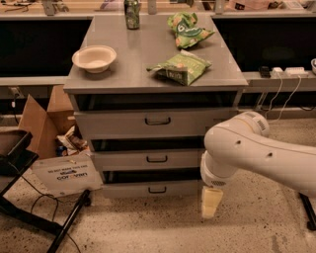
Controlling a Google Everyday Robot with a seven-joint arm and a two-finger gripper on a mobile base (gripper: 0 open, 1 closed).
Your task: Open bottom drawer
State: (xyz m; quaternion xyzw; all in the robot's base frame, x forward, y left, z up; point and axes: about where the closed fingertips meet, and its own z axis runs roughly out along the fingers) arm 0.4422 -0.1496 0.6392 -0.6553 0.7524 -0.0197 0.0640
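The grey cabinet (148,47) has three drawers stacked. The bottom drawer (128,190) is the slimmest front, lowest near the floor, with a small dark loop handle (157,189) at its centre. A dark gap shows above its front. My gripper (210,202) hangs from the white arm (256,153), pointing down at the floor, just right of the bottom drawer's right end. It is level with the drawer front, well right of the handle and not touching it.
A mid drawer (148,159) and a top drawer (148,122) sit above. A bowl (94,58), a can (132,7) and two green bags (181,66) lie on the cabinet's top. A cardboard box (42,121), a white sign (66,174) and a black stand (29,217) are at the left.
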